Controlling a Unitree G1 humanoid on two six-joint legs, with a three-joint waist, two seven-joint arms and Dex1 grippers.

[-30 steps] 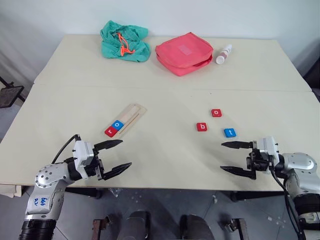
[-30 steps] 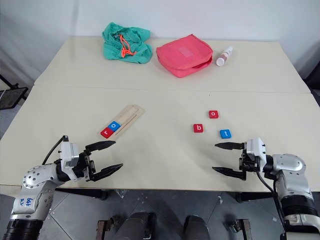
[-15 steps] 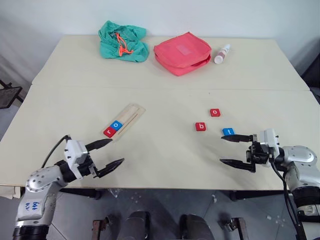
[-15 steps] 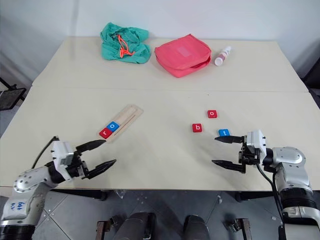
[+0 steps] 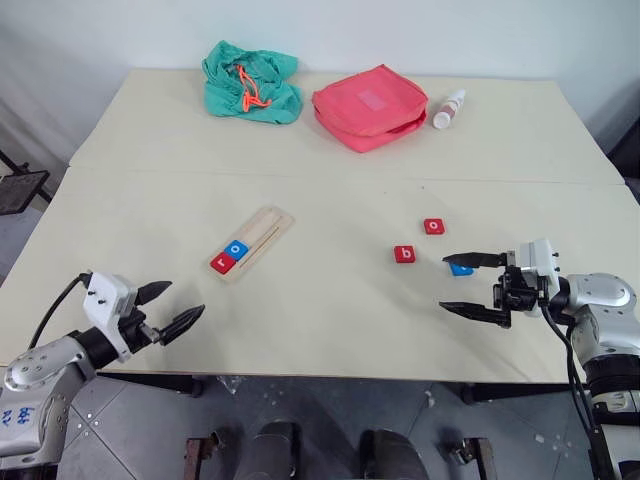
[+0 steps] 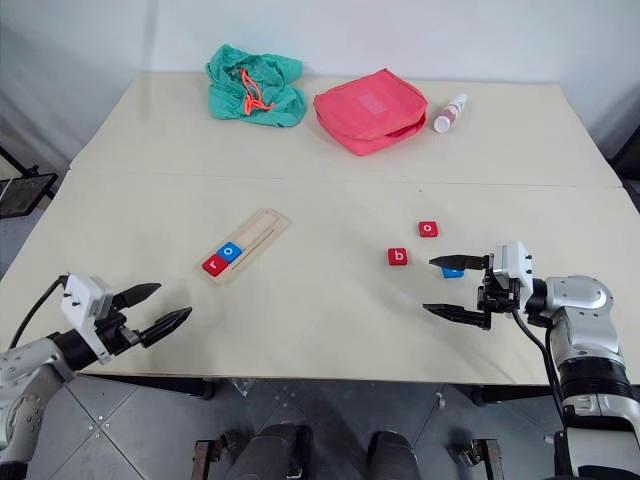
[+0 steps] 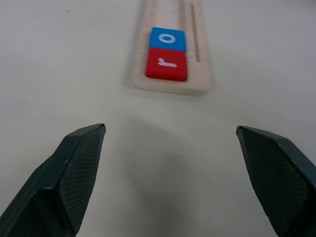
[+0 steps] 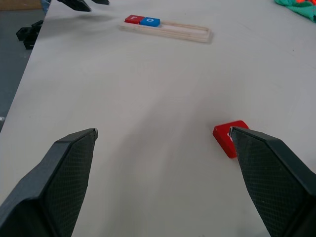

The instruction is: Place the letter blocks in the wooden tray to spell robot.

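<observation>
The wooden tray (image 5: 268,226) lies at an angle left of the table's middle, holding a red r block (image 5: 221,264) and a blue o block (image 5: 237,248) at its near end. Loose on the right lie a red b block (image 5: 404,254), a red o block (image 5: 433,226) and a blue t block (image 5: 461,269), the last partly hidden by a finger. My left gripper (image 5: 186,298) is open near the front left edge, pointing at the tray (image 7: 202,64). My right gripper (image 5: 443,282) is open and empty, just near of the blue t, pointing left.
At the back of the table lie a green cloth bag (image 5: 250,82), a pink pouch (image 5: 368,105) and a small white bottle (image 5: 447,108). A seam between two tabletops runs across behind the tray.
My left gripper has drawn back to the left, away from the tray, and turned toward it. The right gripper has risen a little, its upper finger now crossing the blue t.
</observation>
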